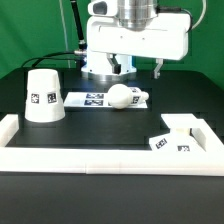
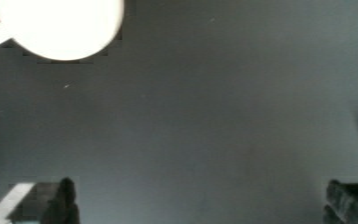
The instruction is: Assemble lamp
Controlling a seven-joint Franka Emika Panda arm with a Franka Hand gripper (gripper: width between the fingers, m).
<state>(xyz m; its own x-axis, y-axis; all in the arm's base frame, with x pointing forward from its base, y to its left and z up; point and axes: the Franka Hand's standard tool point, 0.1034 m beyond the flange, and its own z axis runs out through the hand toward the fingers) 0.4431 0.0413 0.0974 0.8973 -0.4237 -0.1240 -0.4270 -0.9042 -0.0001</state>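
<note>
The lamp's white plastic cone-shaped shade [image 1: 44,95] stands on the black bench [image 1: 110,125] at the exterior view's left. The white ball-topped bulb [image 1: 125,97] lies mid-frame at the end of the marker board [image 1: 88,98]. The small white square base block [image 1: 170,143] sits lower right. At upper centre, the jaws are spread wide and hold nothing.

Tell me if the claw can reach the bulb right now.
Probably yes: the claw hangs open above the table near the bulb, nothing between them; the shade stands apart at the exterior view's left.
</note>
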